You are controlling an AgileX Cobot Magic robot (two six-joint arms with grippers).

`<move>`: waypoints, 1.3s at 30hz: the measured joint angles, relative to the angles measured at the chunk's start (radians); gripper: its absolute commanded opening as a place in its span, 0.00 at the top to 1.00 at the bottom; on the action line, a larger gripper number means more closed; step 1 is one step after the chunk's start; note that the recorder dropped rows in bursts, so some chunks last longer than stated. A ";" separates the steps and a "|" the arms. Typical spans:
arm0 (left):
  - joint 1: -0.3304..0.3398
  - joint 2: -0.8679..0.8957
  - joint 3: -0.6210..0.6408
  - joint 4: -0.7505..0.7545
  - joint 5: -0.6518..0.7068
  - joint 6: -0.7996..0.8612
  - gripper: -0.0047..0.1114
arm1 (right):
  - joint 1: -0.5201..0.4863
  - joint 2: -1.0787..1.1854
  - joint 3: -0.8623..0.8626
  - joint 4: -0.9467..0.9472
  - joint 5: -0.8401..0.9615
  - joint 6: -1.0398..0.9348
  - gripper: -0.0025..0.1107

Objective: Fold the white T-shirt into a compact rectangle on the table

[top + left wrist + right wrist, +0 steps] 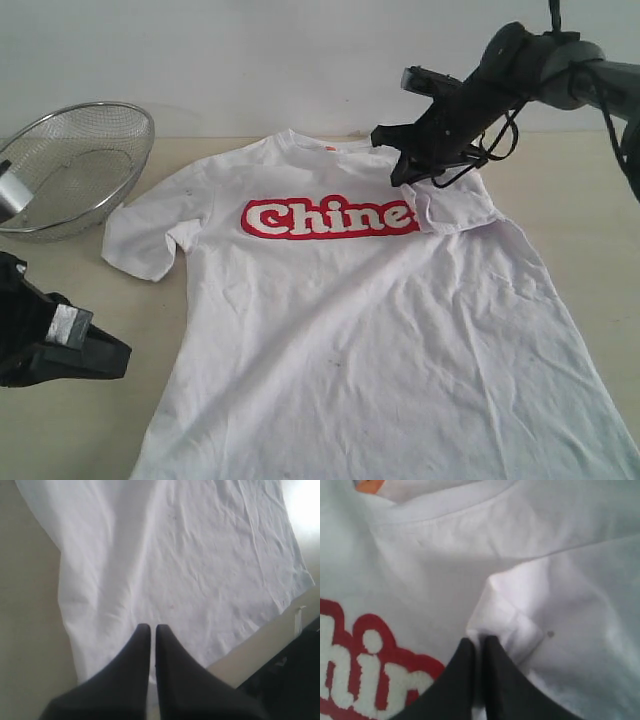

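Looking from the near edge, we see the white T-shirt [380, 330] spread front-up on the pale table [80, 440]. Its lower body fills the foreground and runs out of view at the bottom and right. Just beside its near left side, over bare tabletop, hangs the left gripper [120, 358]. Its fingers are pressed together with nothing between them. We judge it waits there, clear of the cloth, for its turn at the side or hem. Open table lies around it, so it has room to move in.

Farther on, red-outlined lettering [320, 218] crosses the chest. Its last letters are covered by the sleeve [455, 205] on the right arm's side, which is turned inward over the chest. The right gripper [405, 178] sits at that sleeve's edge, fingers closed and, as far as we can tell, pinching a fold of it. This is likely the first fold.

The other sleeve [150, 235] lies flat and unfolded. Beyond it, a wire-mesh basket [75, 165] stands right up against the shirt. Farthest is the collar with its orange neck tag [328, 146].
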 measured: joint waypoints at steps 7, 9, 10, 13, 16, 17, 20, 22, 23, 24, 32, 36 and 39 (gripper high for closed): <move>0.000 0.000 0.000 0.000 0.026 0.011 0.92 | 0.001 0.028 0.000 -0.128 -0.041 0.112 0.98; 0.000 0.000 0.000 0.000 0.027 0.016 0.92 | 0.002 0.028 0.000 -0.153 -0.047 0.124 0.93; 0.000 0.000 0.000 0.000 0.027 0.016 0.92 | 0.002 0.028 -0.002 -0.158 -0.047 0.127 0.85; 0.000 0.000 0.000 0.000 0.032 0.022 0.92 | 0.002 0.028 -0.002 -0.172 -0.056 0.131 0.50; 0.000 0.000 0.000 0.000 0.034 0.027 0.92 | 0.005 0.024 -0.005 -0.161 -0.058 0.120 0.40; 0.000 0.000 0.000 0.000 0.035 0.027 0.92 | 0.005 0.022 -0.005 -0.152 -0.058 0.108 0.42; 0.000 0.000 0.000 0.000 0.037 0.027 0.92 | 0.005 0.018 -0.005 -0.149 -0.056 0.089 0.52; 0.000 0.000 0.000 0.000 0.037 0.029 0.92 | 0.003 0.006 -0.005 -0.158 -0.054 0.086 0.53; 0.000 0.000 0.000 0.000 0.037 0.030 0.92 | -0.002 0.000 -0.003 -0.160 -0.054 0.086 0.53; 0.000 0.000 0.000 0.000 0.037 0.030 0.92 | -0.006 -0.011 -0.003 -0.160 -0.052 0.080 0.53; 0.000 0.000 0.000 0.000 0.037 0.032 0.92 | -0.064 -0.076 -0.003 -0.136 -0.050 0.054 0.54; 0.000 0.000 0.000 0.000 0.037 0.034 0.92 | -0.093 -0.062 -0.003 -0.133 -0.068 0.055 0.54; 0.000 0.000 0.000 0.000 0.037 0.034 0.92 | -0.105 -0.038 -0.003 -0.137 -0.084 0.060 0.54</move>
